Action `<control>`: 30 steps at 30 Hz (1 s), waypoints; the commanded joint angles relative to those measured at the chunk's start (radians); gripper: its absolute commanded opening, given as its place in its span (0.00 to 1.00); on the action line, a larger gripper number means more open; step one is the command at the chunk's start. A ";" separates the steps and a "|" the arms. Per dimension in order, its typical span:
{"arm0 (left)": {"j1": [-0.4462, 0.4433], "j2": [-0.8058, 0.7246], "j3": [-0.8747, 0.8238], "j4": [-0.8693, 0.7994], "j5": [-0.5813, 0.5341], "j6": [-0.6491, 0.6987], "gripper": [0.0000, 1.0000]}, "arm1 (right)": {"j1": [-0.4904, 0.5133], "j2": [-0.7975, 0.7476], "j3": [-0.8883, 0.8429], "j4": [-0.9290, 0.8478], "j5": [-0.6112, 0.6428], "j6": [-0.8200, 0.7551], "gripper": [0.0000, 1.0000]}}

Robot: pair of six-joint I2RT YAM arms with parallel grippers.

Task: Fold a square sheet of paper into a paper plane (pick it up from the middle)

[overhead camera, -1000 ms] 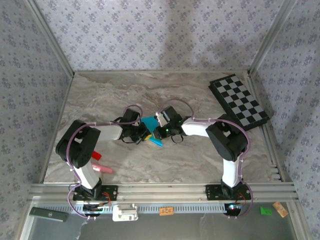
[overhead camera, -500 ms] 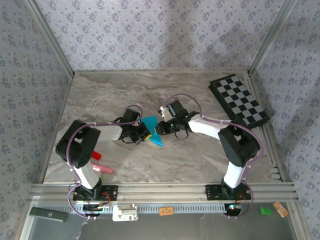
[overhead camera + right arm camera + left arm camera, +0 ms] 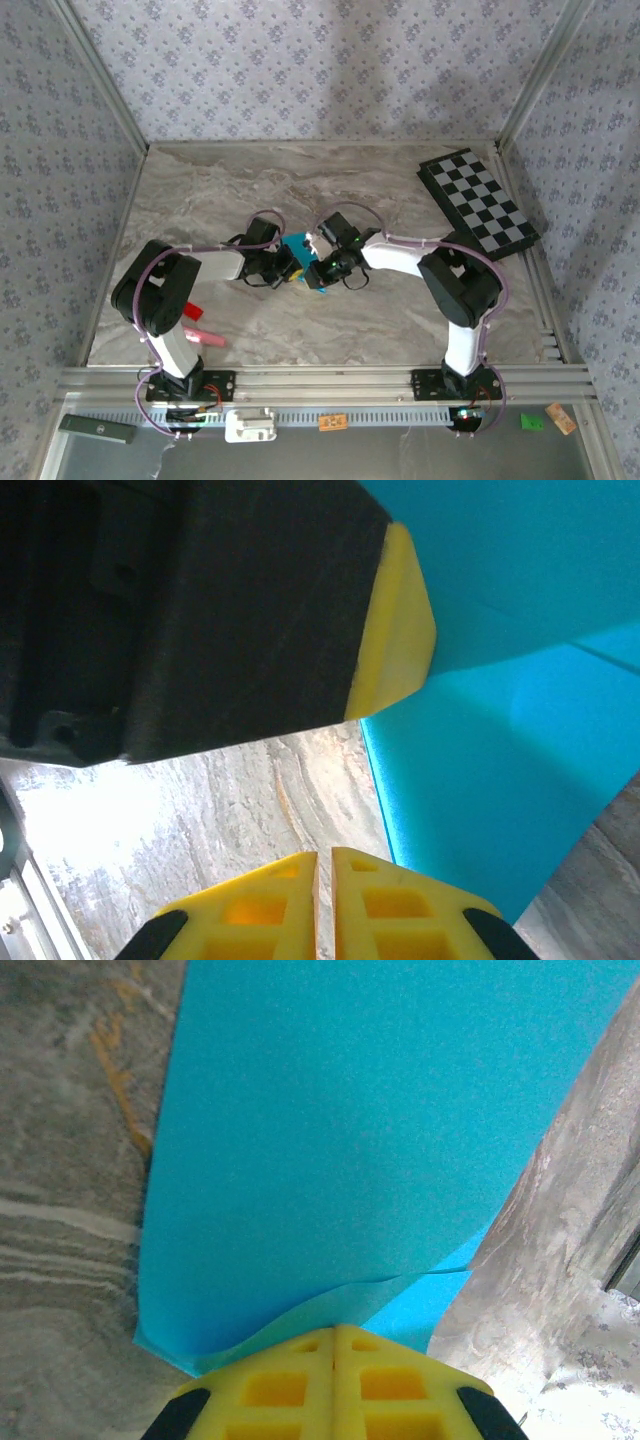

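The square sheet of paper [image 3: 297,247] is bright cyan and folded over on itself in layers, lying at mid-table between the two arms. In the left wrist view the paper [image 3: 340,1130] runs right into my left gripper [image 3: 335,1330], whose yellow fingers are shut on its near edge. From above, the left gripper [image 3: 289,267] is at the paper's left side. My right gripper [image 3: 325,858] is shut with nothing in it, over bare marble just left of the paper's edge [image 3: 480,780]. From above, the right gripper [image 3: 318,272] is at the paper's near right corner.
A black-and-white checkered board [image 3: 478,203] lies at the back right. Small red and pink objects [image 3: 200,325] sit by the left arm's base. Patterned walls close in the marble table [image 3: 200,190] on three sides.
The right gripper swung out to the right, then came back left and nearer, to the paper's near corner, and its jaws closed. The left gripper stayed shut on the paper.
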 commanded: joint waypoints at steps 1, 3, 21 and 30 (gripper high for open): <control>-0.005 0.027 -0.029 -0.071 -0.056 0.001 0.05 | 0.001 0.021 0.031 -0.042 0.012 -0.020 0.12; -0.005 0.028 -0.029 -0.073 -0.055 0.001 0.05 | 0.001 0.029 0.035 -0.051 0.031 -0.018 0.12; -0.005 0.034 -0.029 -0.074 -0.051 0.003 0.05 | 0.001 0.063 0.038 -0.079 0.056 -0.020 0.12; -0.005 0.031 -0.028 -0.079 -0.053 0.009 0.05 | -0.008 0.079 0.027 -0.102 0.052 -0.024 0.12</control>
